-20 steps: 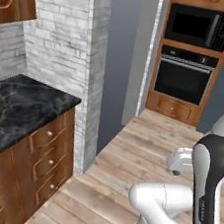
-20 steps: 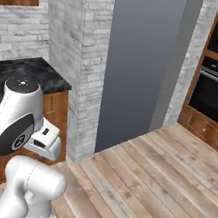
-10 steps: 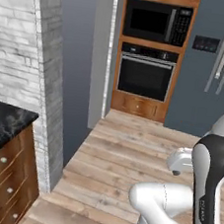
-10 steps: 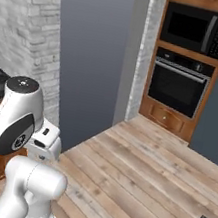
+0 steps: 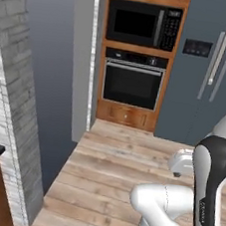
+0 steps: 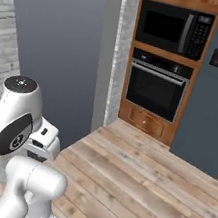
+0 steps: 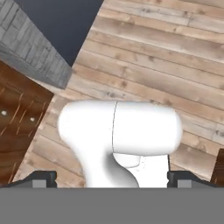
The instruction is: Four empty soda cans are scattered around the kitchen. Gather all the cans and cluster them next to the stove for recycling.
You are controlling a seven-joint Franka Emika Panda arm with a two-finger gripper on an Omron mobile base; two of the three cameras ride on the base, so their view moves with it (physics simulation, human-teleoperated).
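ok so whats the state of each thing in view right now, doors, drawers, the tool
microwave: door shut, dark inside
wall oven: door shut, dark behind the glass
drawer under the oven: shut
fridge: doors shut
cabinet drawers: shut
tool: open, nothing between the tips

microwave (image 5: pixel 142 25) above wall oven (image 5: pixel 132 84), fridge (image 5: pixel 210 72) right
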